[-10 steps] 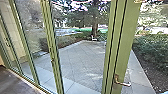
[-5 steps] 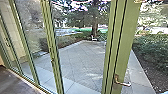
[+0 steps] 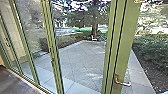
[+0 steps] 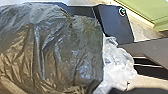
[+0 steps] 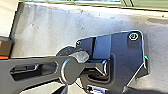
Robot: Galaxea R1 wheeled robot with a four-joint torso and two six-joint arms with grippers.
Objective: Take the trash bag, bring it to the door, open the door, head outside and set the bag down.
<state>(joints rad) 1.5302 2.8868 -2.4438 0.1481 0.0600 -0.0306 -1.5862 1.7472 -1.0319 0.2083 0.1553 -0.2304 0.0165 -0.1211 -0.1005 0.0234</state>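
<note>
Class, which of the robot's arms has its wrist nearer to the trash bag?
Left. The trash bag looms large, close in front of the left arm's wrist camera. The right arm's wrist camera looks down on the floor, so that wrist seems farther off.

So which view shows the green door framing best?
The head view: the green framing stands there in tall posts, one with a handle. The left wrist view shows a piece of it; the right wrist view, a strip.
</note>
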